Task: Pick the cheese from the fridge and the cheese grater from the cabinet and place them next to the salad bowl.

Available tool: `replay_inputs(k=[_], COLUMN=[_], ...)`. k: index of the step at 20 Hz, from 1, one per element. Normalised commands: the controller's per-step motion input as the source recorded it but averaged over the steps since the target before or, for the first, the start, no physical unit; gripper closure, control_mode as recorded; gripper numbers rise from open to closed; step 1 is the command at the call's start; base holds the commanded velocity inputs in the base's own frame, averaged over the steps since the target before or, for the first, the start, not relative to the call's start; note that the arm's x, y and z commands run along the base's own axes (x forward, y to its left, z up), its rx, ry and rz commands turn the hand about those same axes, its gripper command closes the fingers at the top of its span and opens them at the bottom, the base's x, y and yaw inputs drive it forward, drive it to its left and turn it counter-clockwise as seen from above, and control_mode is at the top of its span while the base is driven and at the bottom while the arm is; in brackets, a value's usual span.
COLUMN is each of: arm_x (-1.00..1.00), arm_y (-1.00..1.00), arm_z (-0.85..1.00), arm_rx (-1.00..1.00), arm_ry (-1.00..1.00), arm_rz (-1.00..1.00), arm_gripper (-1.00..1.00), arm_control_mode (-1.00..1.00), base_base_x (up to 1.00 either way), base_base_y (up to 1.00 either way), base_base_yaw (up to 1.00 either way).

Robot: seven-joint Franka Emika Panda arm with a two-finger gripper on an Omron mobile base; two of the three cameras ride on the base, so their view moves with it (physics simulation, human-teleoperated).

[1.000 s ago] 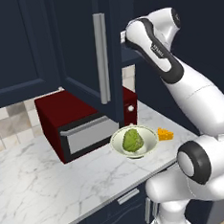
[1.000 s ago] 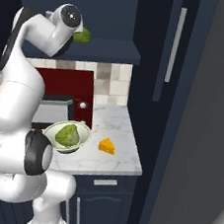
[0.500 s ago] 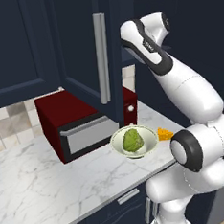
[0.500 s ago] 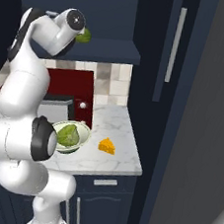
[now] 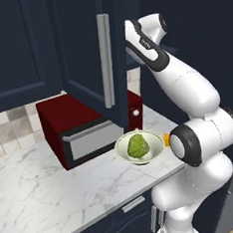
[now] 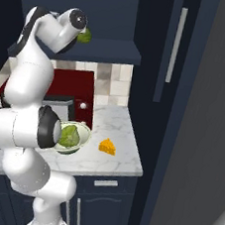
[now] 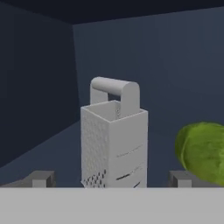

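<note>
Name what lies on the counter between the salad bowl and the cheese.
Nothing: in the right base view only bare marble counter separates the salad bowl from the cheese.

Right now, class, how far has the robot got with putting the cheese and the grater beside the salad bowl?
Done: the cheese lies on the counter near the salad bowl. In hand: the arm reaches into the open cabinet, and the open claw faces the upright cheese grater, with a loose green lump beside it; nothing is gripped. Left: grasp the grater and set it by the bowl.
</note>
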Motion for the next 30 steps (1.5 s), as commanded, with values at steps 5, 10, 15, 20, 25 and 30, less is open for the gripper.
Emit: replay_inputs(k=[5,10,15,20,25,30], arm_x=[0.03,0.12,0.36,0.18,0.09,0.22], arm_y=[0.33,0.17,0.00,0.16,0.28,0.02], arm_z=[0.00,-0.11,-0.28,-0.17,-0.01,0.00], arm_rx=[0.00,0.00,0.00,0.00,0.00,0.00], arm_ry=[0.00,0.00,0.00,0.00,0.00,0.00], arm_rz=[0.01,0.02,0.00,0.01,0.04,0.00], arm_gripper=[-1.00,-1.00,-1.00,-1.00,-1.00,-1.00], arm_control_mode=[-1.00,-1.00,-1.00,-1.00,-1.00,-1.00], base_base_x=[0.00,0.00,0.00,0.00,0.00,0.00], base_base_y=[0.00,0.00,0.00,0.00,0.00,0.00], base_base_yaw=[0.00,0.00,0.00,0.00,0.00,0.00])
